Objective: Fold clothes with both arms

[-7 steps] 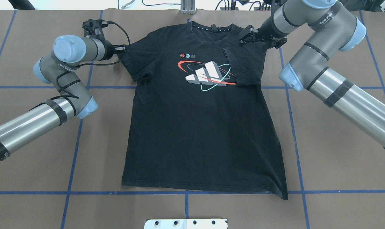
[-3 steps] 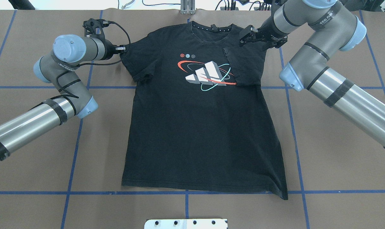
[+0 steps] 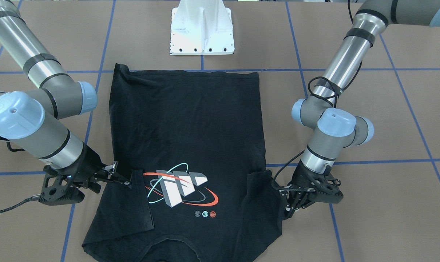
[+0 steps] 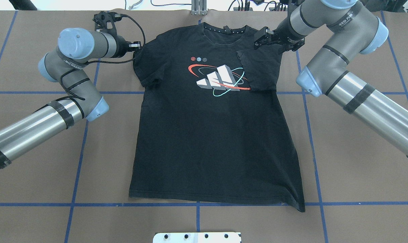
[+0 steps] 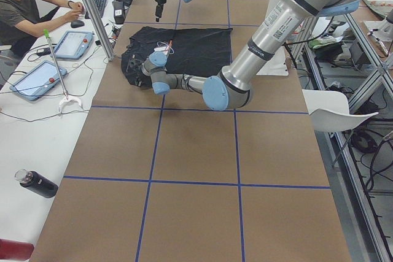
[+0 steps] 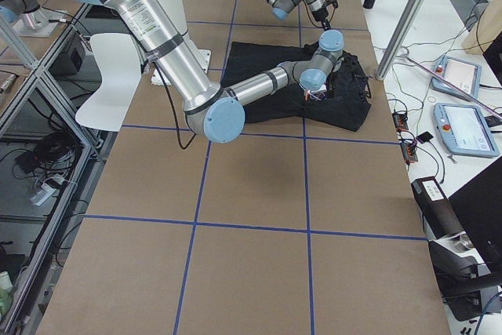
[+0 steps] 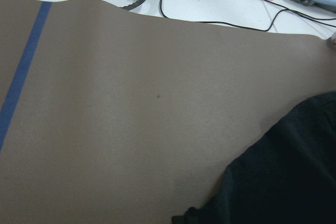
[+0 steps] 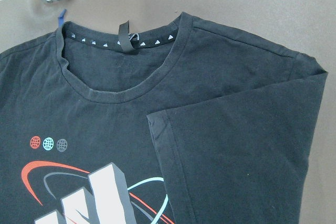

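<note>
Front-facing view: the T-shirt (image 3: pixel 187 120) lies flat, print up, on the surface (image 3: pixel 351 91), with its neck away from the robot. My left gripper (image 3: pixel 289 209) sits low and looks pinched on the hem of the left sleeve (image 3: pixel 263 185), placed to draw it inward. Overhead: the right sleeve (image 4: pixel 257 71) lies folded over the chest. The right gripper (image 4: pixel 260 39) hovers by that shoulder, apparently parted and holding nothing. The side views add little. Left wrist: bare surface and a black cloth edge. Right wrist: the folded sleeve sits flat beside the collar (image 8: pixel 121 95), so I judge the matching left fold is in hand.
</note>
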Tool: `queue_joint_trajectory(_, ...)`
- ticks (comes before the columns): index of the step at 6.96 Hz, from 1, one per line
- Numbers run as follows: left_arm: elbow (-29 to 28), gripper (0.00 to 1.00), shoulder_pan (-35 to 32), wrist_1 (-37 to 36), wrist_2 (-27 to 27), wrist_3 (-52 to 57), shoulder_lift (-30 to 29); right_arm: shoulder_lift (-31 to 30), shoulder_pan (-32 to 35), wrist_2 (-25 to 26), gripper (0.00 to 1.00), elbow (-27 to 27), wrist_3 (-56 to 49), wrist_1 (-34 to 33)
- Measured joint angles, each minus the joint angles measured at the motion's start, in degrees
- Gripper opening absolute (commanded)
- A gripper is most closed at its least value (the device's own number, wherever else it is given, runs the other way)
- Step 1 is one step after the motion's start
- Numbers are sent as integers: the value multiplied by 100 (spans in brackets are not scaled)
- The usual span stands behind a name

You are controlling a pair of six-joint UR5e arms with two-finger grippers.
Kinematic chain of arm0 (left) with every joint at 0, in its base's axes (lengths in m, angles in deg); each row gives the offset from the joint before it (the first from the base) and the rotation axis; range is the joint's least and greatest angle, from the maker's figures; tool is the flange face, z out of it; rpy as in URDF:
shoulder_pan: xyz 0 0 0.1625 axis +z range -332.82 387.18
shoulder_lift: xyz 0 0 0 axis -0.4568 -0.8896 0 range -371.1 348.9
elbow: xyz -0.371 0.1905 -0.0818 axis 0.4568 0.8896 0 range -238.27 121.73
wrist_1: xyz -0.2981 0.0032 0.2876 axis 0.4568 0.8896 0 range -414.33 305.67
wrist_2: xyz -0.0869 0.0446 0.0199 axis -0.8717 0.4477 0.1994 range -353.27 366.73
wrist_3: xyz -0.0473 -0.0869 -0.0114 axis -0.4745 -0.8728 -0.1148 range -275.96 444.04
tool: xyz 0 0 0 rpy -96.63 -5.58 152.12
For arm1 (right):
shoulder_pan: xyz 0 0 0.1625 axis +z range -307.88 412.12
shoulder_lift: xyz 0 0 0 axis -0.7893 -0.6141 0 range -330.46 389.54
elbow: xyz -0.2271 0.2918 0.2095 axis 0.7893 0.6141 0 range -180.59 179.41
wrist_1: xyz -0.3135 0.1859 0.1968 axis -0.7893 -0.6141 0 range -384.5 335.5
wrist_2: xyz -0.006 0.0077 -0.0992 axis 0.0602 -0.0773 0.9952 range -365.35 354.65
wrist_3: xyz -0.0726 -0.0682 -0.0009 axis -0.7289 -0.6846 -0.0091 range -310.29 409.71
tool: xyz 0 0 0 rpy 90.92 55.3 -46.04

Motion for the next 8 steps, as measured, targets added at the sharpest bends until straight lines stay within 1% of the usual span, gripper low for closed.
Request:
queue_joint_trajectory(1,577,0,0,-569,-75,-57,-5,-4,0,0,100,1,4,0)
queue_joint_trajectory(2,1031,0,42,-1009,-104,-255,-24,-5,0,0,100,1,8,2)
queue_joint_trajectory(3,1254,0,162,-1253,-108,-609,-104,-8,2,-2,100,-3,5,8)
queue_joint_trajectory(4,1137,0,318,-1336,-88,-923,-331,-12,11,-8,100,-6,-16,16)
queue_joint_trajectory(5,736,0,451,-1311,-27,-1155,-707,-19,36,-25,100,-7,-39,25)
queue_joint_trajectory(6,318,0,538,-1161,56,-1285,-1026,-53,94,-80,100,-10,-70,33)
queue_joint_trajectory(8,-197,0,653,-782,193,-1399,-1341,-239,297,-331,100,-32,-278,45)
